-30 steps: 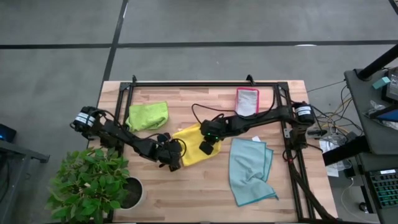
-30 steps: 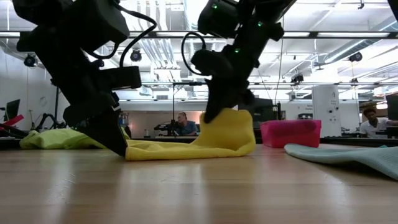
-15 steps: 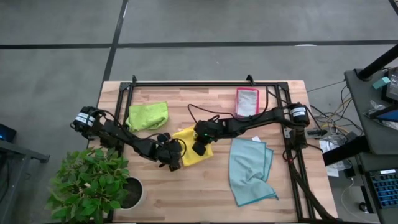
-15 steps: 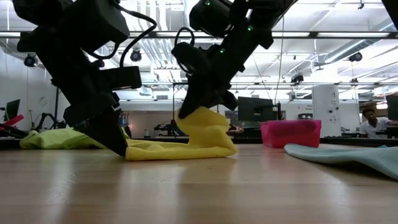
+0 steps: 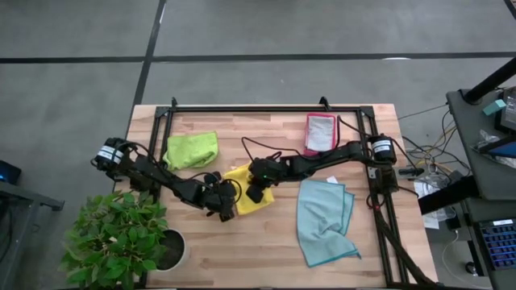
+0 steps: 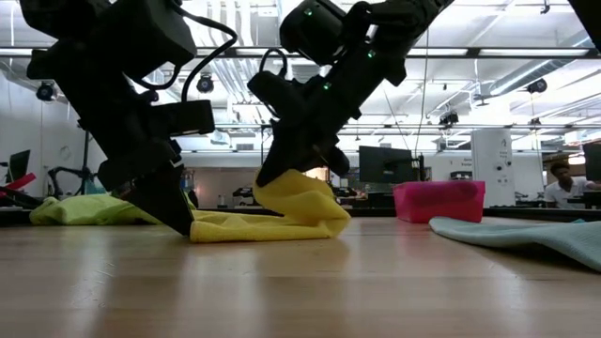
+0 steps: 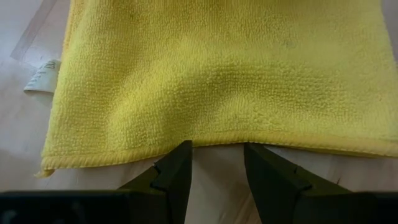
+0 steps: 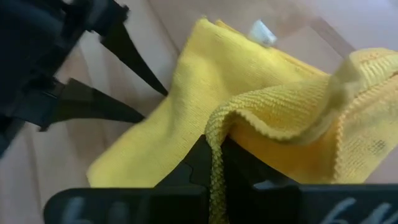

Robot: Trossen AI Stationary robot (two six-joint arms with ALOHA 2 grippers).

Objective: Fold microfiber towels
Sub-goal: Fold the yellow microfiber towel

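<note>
A yellow microfiber towel (image 5: 242, 187) lies at the table's middle, its right part lifted and arched over the rest (image 6: 300, 202). My right gripper (image 5: 255, 193) is shut on that raised part (image 8: 214, 163). My left gripper (image 5: 225, 208) stands open at the towel's left edge (image 7: 216, 149), pointing steeply down (image 6: 184, 223). A lime green towel (image 5: 192, 150) lies bunched at the far left. A light blue towel (image 5: 322, 217) lies partly folded at the right. My left gripper's open fingertips (image 7: 181, 152) meet the yellow towel's hemmed left edge (image 7: 214, 138), slanting down from the table's left. That edge lies flat on the table; whether the tips press on it, I cannot tell. My right gripper pinches the towel's hemmed edge (image 8: 215, 134) between its two fingers, slanting down from the table's right. The held part is lifted and curves over the lower part (image 6: 244, 227), which lies flat on the table.
A pink-red tray (image 5: 320, 133) stands at the far right of the table. A potted plant (image 5: 121, 238) stands beside the table's near left corner. A black frame (image 5: 266, 109) runs along the far edge and the right side. Bare wood lies along the near edge (image 5: 242, 258).
My right gripper has carried the towel's raised edge toward the table's left, toward my left gripper, sinking a little and tipping. The towel's right part has folded farther over its left part, which has stayed flat on the table.
</note>
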